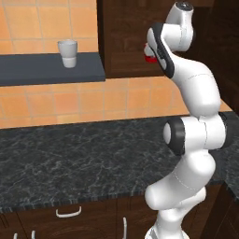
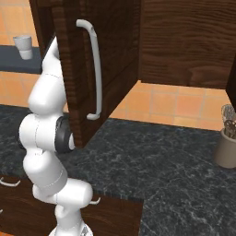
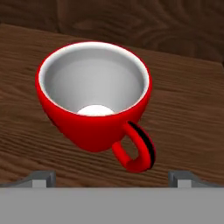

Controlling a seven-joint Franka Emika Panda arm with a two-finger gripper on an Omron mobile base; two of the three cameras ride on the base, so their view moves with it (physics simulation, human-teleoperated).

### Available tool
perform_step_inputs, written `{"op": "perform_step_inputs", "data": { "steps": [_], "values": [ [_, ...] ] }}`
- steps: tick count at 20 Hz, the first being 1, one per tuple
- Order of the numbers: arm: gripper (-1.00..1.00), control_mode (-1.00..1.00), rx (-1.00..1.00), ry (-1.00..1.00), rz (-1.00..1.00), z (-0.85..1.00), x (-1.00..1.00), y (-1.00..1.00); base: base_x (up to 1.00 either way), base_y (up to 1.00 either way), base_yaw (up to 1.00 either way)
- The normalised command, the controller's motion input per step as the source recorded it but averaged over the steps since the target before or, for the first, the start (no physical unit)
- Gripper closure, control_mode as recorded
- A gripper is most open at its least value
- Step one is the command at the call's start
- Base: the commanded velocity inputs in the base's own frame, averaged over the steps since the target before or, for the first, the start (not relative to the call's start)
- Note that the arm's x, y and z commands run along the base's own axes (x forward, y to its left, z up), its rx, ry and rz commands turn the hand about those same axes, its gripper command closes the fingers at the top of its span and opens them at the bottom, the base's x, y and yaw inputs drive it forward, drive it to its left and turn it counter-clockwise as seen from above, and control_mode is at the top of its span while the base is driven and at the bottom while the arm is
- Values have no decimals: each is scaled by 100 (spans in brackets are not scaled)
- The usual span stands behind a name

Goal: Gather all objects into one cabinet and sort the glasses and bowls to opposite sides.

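Far left, a pale tumbler [image 1: 67,53] sits on the grey slab shelf [image 1: 51,69]. Further right, the arm reaches into the dark cabinet [image 2: 115,50], where the red cup [image 3: 94,94] stands upright on the wooden shelf board [image 3: 188,113]. The gripper [image 3: 114,177] is wide open just short of it, holding nothing.

Grey utensil crock [image 2: 226,148] on black counter [image 2: 166,156], right.
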Motion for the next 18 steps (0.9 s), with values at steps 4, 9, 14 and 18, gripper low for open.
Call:
{"op": "perform_step_inputs", "data": {
  "steps": [4, 9, 14, 18],
  "values": [
    [-100, -100, 0, 0, 6, 0, 42, -11, 0, 0, 0],
    [-100, -100, 0, 0, 3, 0, 20, -23, 0, 0, 0],
    [-100, -100, 0, 0, 6, 0, 17, -6, 0, 0, 0],
    [-100, -100, 0, 0, 14, 0, 15, 0, 0, 0, 0]
  ]
}}
